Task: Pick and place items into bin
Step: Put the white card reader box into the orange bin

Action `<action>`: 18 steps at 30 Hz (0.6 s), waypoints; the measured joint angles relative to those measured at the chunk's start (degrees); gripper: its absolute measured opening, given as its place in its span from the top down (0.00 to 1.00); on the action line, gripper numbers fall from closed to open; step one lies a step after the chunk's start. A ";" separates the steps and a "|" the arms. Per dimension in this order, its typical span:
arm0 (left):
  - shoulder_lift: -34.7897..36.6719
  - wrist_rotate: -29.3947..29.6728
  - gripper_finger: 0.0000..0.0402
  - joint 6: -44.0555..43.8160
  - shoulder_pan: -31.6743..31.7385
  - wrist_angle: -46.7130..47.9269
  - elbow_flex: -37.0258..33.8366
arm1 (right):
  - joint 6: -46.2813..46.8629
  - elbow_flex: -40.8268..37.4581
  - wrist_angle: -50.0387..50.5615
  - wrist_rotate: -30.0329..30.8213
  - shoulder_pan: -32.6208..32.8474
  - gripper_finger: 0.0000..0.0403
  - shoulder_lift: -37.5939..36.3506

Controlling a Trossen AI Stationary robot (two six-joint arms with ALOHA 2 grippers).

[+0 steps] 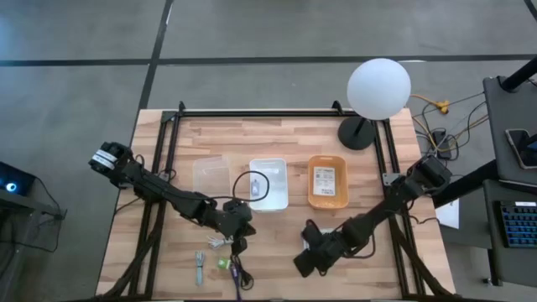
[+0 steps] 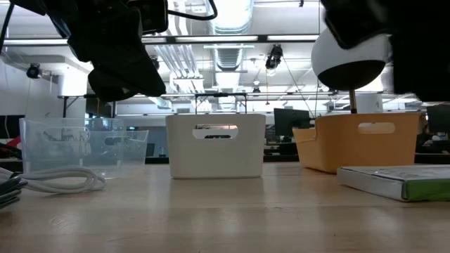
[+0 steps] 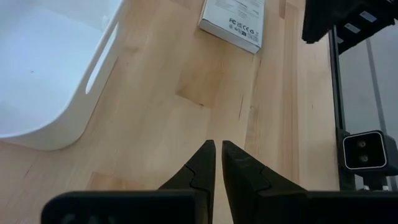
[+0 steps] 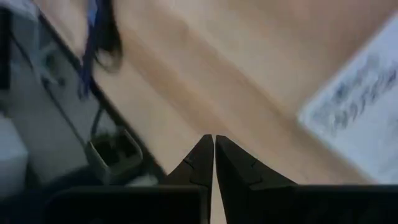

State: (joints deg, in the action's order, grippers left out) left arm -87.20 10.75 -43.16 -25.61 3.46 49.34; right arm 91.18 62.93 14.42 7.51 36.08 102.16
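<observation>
Here, white printed box (image 3: pixel 233 22) with certification marks, orange bin (image 1: pixel 328 182) holding a printed card (image 1: pixel 326 179)

Three bins (image 1: pixel 268 184) sit mid-table; small items (image 1: pixel 220 256) lie before them.

A white printed card (image 1: pixel 326 179) lies flat inside the orange bin (image 1: pixel 328 200). A second white box (image 3: pixel 233 23) with small print lies flat on the wood near the white bin (image 3: pixel 74 93); in the low view it shows a green edge (image 2: pixel 397 181). At the front of the table a grey bundled cable (image 1: pixel 200 268) lies across the boards, and a tiny green piece (image 1: pixel 223 263) sits just beside it. A black cable (image 1: pixel 242 270) trails next to them. A pale string bundle (image 2: pixel 60 180) lies coiled in front of the clear bin (image 2: pixel 133 151). What lies in the white bin is probably another packet.
</observation>
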 joint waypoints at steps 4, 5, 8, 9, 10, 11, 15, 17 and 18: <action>0.00 -0.01 0.97 0.00 -0.02 -0.02 0.00 | 4.59 5.36 21.63 7.51 -0.16 0.98 -0.45; 0.00 -0.01 0.97 -0.02 -0.02 0.00 0.00 | 7.02 6.67 29.58 7.37 -0.15 0.98 -0.33; 0.00 -0.02 0.97 -0.04 -0.02 -0.01 0.00 | 14.70 8.16 47.89 0.31 -0.09 0.98 0.36; 0.00 -0.01 0.97 -0.04 -0.02 0.01 0.00 | 17.06 7.58 51.34 -3.32 -0.10 0.98 0.36; 0.00 -0.03 0.97 -0.05 -0.02 -0.11 0.00 | 18.71 6.53 52.89 -6.61 -0.10 0.98 0.33; 0.00 -0.01 0.97 -0.07 -0.02 -0.10 0.00 | 19.46 5.38 52.70 -8.94 -0.10 0.98 0.21; -0.02 0.44 0.97 -0.20 -0.02 -0.03 -0.08 | 17.54 1.03 43.63 -12.62 -0.12 0.98 0.22; -0.04 0.49 0.97 -0.20 -0.02 0.01 -0.11 | 16.89 -0.97 36.83 -12.70 -0.67 0.98 0.54; -0.04 0.52 0.97 -0.19 -0.02 0.00 -0.11 | 17.23 -1.72 34.72 -12.60 -0.94 0.98 0.94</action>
State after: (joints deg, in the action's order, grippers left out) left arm -87.24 11.27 -43.35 -25.63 3.46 49.23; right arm 108.41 61.22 49.14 -5.09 35.14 103.10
